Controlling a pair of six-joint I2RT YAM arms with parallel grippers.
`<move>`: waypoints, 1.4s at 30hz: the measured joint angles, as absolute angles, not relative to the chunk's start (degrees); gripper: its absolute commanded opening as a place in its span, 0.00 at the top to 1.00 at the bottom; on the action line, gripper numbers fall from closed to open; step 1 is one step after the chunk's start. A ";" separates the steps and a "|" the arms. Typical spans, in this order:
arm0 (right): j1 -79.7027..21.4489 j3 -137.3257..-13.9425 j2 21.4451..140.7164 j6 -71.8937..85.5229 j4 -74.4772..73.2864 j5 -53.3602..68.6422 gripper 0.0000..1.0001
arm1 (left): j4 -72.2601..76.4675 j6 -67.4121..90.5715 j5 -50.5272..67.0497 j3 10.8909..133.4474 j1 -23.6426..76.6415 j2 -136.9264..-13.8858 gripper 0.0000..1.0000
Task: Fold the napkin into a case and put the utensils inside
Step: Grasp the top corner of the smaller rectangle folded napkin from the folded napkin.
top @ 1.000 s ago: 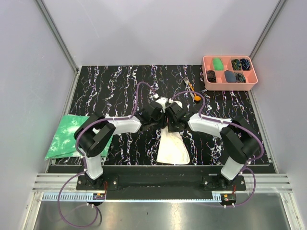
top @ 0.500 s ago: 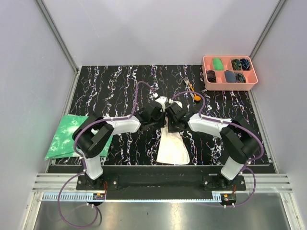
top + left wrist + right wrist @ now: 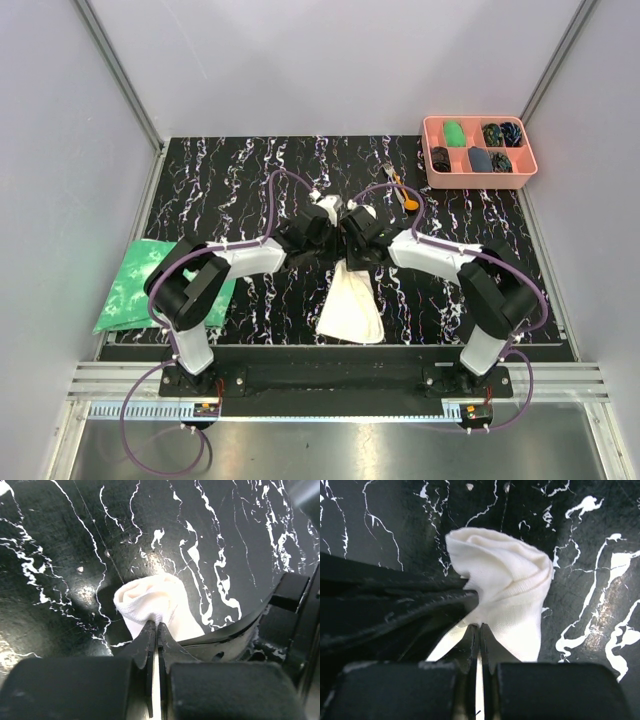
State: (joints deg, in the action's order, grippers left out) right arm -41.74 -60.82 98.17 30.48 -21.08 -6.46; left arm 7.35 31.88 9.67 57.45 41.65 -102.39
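The cream-white napkin (image 3: 351, 306) lies near the table's front edge, its far end gathered and raised between both grippers. My left gripper (image 3: 330, 240) is shut on a bunched corner of the napkin (image 3: 149, 598); its tips (image 3: 154, 625) pinch the cloth. My right gripper (image 3: 352, 250) is shut on the neighbouring fold of the napkin (image 3: 512, 587), pinched at its tips (image 3: 480, 626). The two grippers stand almost touching. The utensils (image 3: 400, 187), a fork and an orange spoon, lie together on the table beyond the right gripper.
A pink compartment tray (image 3: 429, 150) with small items stands at the back right corner. A green-and-white mottled cloth (image 3: 138, 282) lies at the left edge beside the left arm. The table is black marble-patterned (image 3: 240, 180).
The left gripper has shut on the napkin's far end. Both grippers have barely moved, and the napkin's near end has swung left.
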 measured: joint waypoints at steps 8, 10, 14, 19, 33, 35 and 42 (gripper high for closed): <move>-41.58 -62.04 99.42 30.50 -22.33 -6.04 1.00 | 7.38 31.00 8.99 56.80 41.56 -102.37 0.64; -41.52 -61.12 99.26 30.48 -22.09 -6.02 1.00 | 6.46 29.80 8.08 56.80 41.67 -102.26 0.62; -40.80 -58.61 98.30 30.46 -21.67 -5.28 1.00 | 5.41 28.14 5.69 56.80 42.59 -101.27 0.72; -38.85 -56.80 97.03 29.26 -20.05 -3.03 1.00 | 5.80 27.53 4.54 56.66 43.29 -100.88 0.69; -34.72 -60.53 101.23 20.14 -16.08 4.51 1.00 | 11.99 41.01 -1.76 39.27 43.53 -93.91 0.83; -34.72 -61.28 102.15 19.38 -15.99 5.41 1.00 | 13.82 42.68 -1.56 38.22 44.53 -93.91 0.84; -34.72 -64.25 104.36 18.02 -15.97 7.44 1.00 | 17.21 48.56 -1.41 35.86 52.66 -93.36 0.84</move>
State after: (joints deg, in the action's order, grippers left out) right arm -34.72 -64.25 104.36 18.02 -15.97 7.44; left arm 17.21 48.56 -1.41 35.86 52.66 -93.36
